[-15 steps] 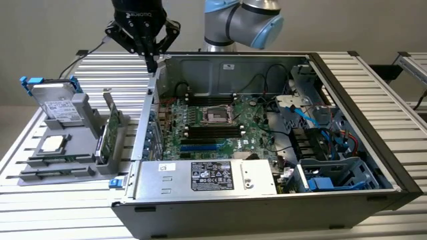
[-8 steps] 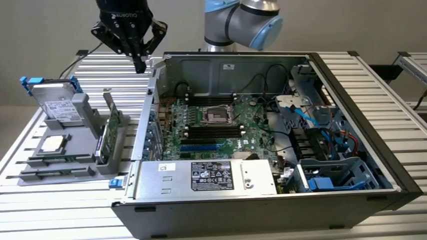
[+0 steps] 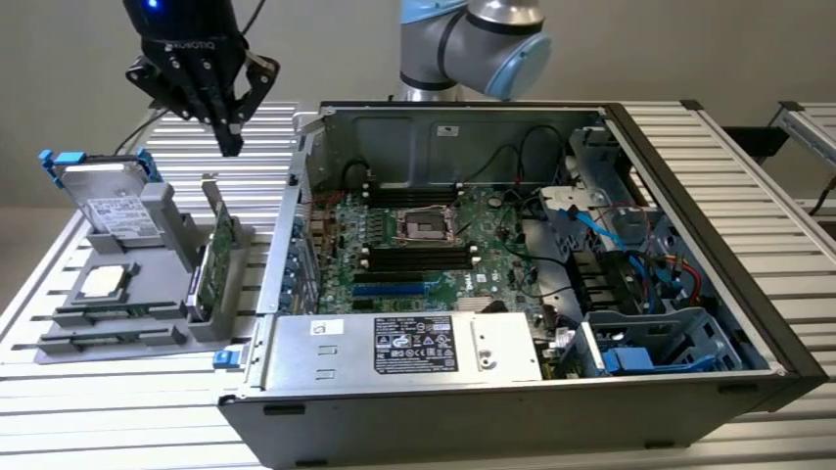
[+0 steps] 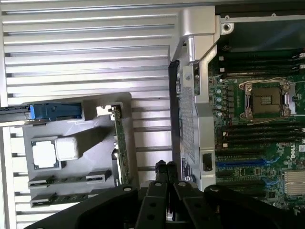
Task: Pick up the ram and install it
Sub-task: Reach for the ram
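**Gripper (image 3: 230, 145) pinched shut and empty above the parts holder**

Gripper sits high over the exterior view's left side, and I see its fingertips (image 4: 161, 168) pressed together with nothing between them. It touches nothing. It hangs over the strip of slatted table (image 3: 131, 411) between the gray parts holder (image 3: 163, 211) and the computer case (image 3: 444, 142).

Going from the exterior view's left, the holder carries a silver hard drive (image 3: 112, 206) with a white label, leaning at the far end. A square processor (image 3: 105, 281) lies flat in front of it. The ram (image 3: 116, 339) lies in the holder's front row, a long dark strip well below and apart from the gripper. A green card (image 3: 215, 257) stands on edge along the holder's side nearest the case.

Next comes the open case. I can see its motherboard (image 3: 503, 245) with the CPU socket (image 3: 428, 225) in the middle and black memory slots (image 3: 415, 259) just in front of that. The labelled power supply (image 3: 405, 345) lies across the near edge. A blue-grey drive cage (image 3: 653, 338) sits at the far right.
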